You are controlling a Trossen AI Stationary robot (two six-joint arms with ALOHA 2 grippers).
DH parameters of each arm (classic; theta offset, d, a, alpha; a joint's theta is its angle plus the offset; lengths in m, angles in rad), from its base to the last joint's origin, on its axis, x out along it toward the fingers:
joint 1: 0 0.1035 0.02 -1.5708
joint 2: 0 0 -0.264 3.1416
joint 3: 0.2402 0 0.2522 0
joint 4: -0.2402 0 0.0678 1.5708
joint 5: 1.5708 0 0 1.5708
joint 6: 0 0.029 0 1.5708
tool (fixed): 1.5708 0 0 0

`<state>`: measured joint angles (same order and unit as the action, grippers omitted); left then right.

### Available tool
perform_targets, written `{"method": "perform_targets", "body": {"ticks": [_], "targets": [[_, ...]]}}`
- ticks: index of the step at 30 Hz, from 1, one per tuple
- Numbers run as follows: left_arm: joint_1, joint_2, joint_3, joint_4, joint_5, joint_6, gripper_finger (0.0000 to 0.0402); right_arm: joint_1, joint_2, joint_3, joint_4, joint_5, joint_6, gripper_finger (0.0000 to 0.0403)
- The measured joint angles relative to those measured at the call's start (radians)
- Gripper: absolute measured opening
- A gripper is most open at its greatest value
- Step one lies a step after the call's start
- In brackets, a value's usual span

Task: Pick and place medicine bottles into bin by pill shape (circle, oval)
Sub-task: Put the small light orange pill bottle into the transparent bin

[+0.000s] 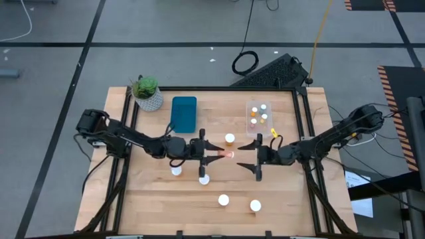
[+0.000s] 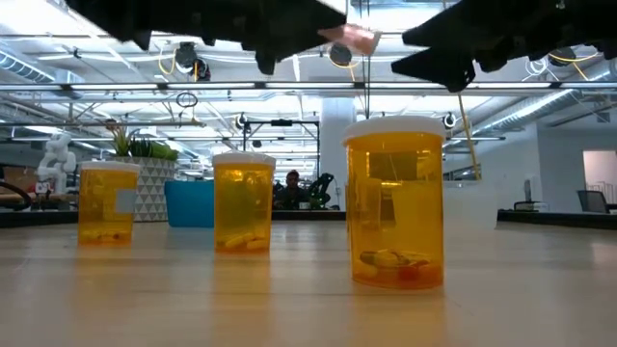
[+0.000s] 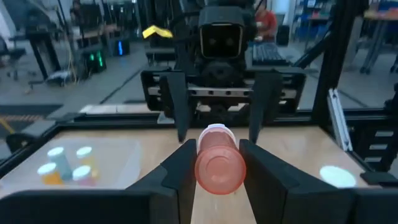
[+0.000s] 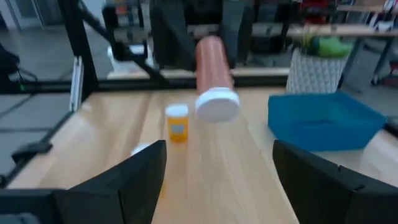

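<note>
Left gripper [image 1: 214, 155] clenched on pink bottle [image 1: 227, 154], cap toward right gripper [image 1: 247, 157], which is open. Handover: align squarely, close on cap end.

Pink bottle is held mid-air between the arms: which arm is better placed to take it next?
Right, probably. The right gripper is open, facing the pink bottle's white cap, while the left gripper grips its body.

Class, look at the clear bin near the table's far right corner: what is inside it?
The clear bin holds several small bottles with white caps, some with orange bodies. Their exact number and the pills inside cannot be made out; caps cover the contents from above.
</note>
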<state>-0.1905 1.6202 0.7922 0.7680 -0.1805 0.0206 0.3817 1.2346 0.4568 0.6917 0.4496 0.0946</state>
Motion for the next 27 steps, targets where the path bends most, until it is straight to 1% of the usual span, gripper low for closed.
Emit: {"method": "perform_targets", "body": {"ticks": [2,4,10,12,18,23,27], "targets": [[-0.001,0.013,-0.028,0.070,0.004,0.013,0.0119,0.000,0.001,-0.009,0.046,0.000,-0.009,0.0286],[-0.001,0.029,-0.031,0.118,0.006,0.023,0.0119,-0.003,0.012,-0.009,0.079,0.000,-0.014,0.0286],[-0.011,0.082,-0.032,0.211,0.007,0.039,0.0119,-0.009,0.103,-0.011,0.274,-0.003,-0.062,0.0286],[-0.021,0.095,-0.031,0.266,0.006,0.055,0.0119,-0.009,0.134,-0.011,0.323,-0.004,-0.069,0.0286],[-0.034,0.098,-0.030,0.317,-0.005,0.076,0.0119,-0.011,0.195,-0.010,0.455,-0.010,-0.084,0.0283],[-0.034,0.097,-0.029,0.372,-0.006,0.078,0.0119,-0.023,0.235,-0.010,0.551,-0.079,-0.082,0.0261],[-0.034,0.098,-0.029,0.379,-0.006,0.080,0.0119,-0.023,0.253,0.001,0.594,-0.088,-0.098,0.0235]]}}
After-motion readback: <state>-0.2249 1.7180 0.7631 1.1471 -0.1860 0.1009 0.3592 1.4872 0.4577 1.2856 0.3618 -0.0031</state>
